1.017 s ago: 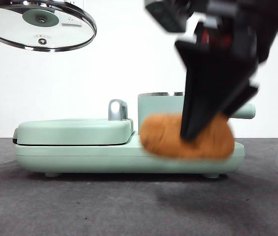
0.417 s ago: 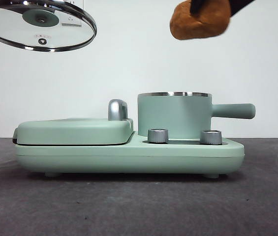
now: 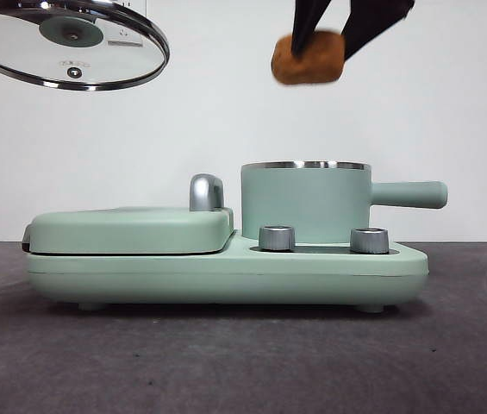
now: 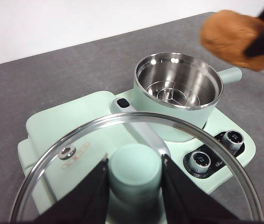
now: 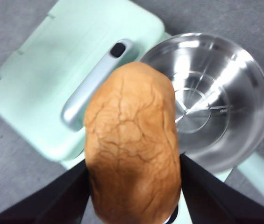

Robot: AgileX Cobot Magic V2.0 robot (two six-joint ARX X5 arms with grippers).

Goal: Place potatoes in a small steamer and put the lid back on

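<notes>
Two grippers are busy: right gripper (image 3: 310, 53) pinches the cracked orange-brown potato (image 3: 307, 59) at top centre above the open mint-green steel-rimmed steamer pot (image 3: 305, 200); left gripper (image 4: 134, 175) clamps the clear glass lid (image 3: 66, 43) by its knob, upper left.

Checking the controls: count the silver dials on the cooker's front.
2. One dial sits below the small steamer's left side, the other dial below its handle side. None seem hidden.

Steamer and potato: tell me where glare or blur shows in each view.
Right wrist view: glare streaks the steamer bowl; the potato is sharp. Left wrist view: highlights on its rim; the potato is soft. Front view: the potato is slightly blurred, the lid reflective.
</notes>
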